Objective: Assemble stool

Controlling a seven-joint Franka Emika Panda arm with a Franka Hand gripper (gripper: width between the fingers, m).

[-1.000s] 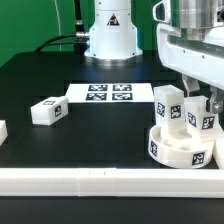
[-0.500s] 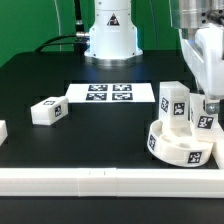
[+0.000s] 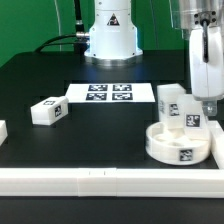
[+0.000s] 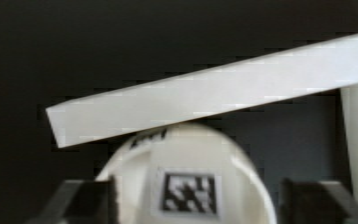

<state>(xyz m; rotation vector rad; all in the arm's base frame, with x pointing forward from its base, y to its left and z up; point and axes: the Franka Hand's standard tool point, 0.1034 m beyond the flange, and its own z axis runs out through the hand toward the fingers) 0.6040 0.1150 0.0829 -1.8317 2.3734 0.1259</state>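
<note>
The round white seat (image 3: pixel 168 146) lies at the exterior view's right, near the front rail. One leg (image 3: pixel 172 102) stands upright in it. My gripper (image 3: pixel 204 108) reaches down beside that leg and is opening around a second tagged leg (image 3: pixel 194 119) that stands in the seat. In the wrist view this leg (image 4: pixel 179 160) sits between my two dark fingers (image 4: pixel 73 203), which are letting go of it. A third leg (image 3: pixel 48 111) lies loose on the table at the left.
The marker board (image 3: pixel 110 93) lies in the middle, in front of the robot base. A long white rail (image 3: pixel 90 181) runs along the front edge and crosses the wrist view (image 4: pixel 229 90). Another white piece (image 3: pixel 2 130) shows at the left edge.
My hand has turned about its vertical axis, from broad to narrow in the exterior view. The seat has turned with it, and its rim tags have shifted round.
</note>
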